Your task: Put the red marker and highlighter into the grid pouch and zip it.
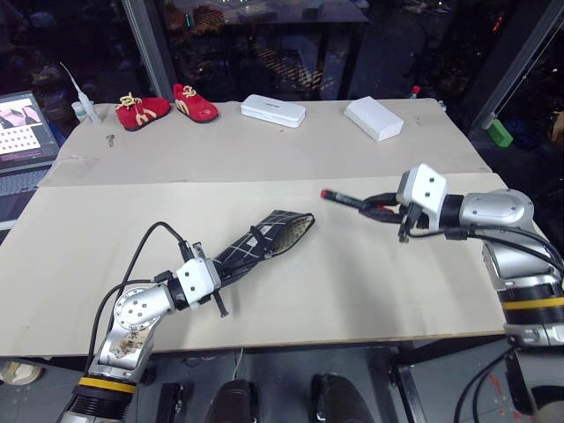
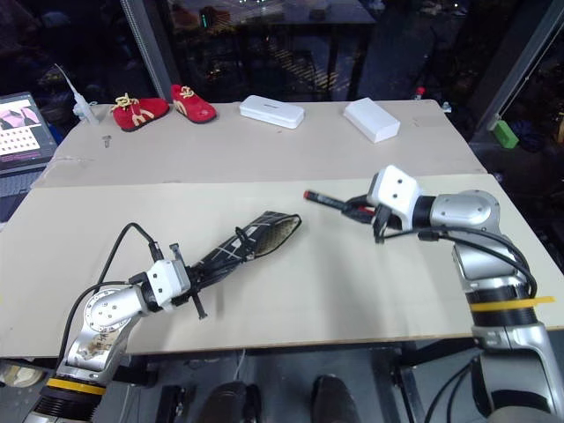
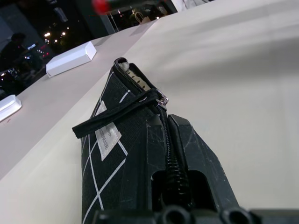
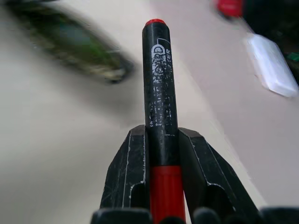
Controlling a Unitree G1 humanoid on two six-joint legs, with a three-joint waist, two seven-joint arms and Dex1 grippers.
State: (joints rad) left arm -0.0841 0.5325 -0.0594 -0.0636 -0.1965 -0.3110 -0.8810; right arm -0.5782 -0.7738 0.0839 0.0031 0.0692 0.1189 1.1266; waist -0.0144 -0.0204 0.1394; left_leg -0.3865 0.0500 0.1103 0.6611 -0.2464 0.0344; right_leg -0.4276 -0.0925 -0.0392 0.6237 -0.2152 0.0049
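Note:
The grid pouch [image 1: 264, 240] is black with thin white lines and lies slanted over the near table. My left gripper [image 1: 231, 267] is shut on its near end, along the zipper [image 3: 163, 135]. Its far mouth [image 1: 295, 226] gapes open toward the right arm. My right gripper [image 1: 377, 210] is shut on the red marker [image 1: 345, 200], held above the table and apart from the pouch, its free end pointing left toward the mouth. In the right wrist view the fingers [image 4: 128, 168] clamp the black barrel [image 4: 159, 93] just above the red section. I cannot make out the highlighter; a blurred greenish patch [image 4: 70, 39] shows inside the mouth.
Along the table's far side are a pair of red shoes [image 1: 165, 107] and two white boxes [image 1: 273, 110] [image 1: 374, 117]. A laptop [image 1: 22, 132] sits at the far left. A small green block [image 1: 498, 132] lies off the table's right corner.

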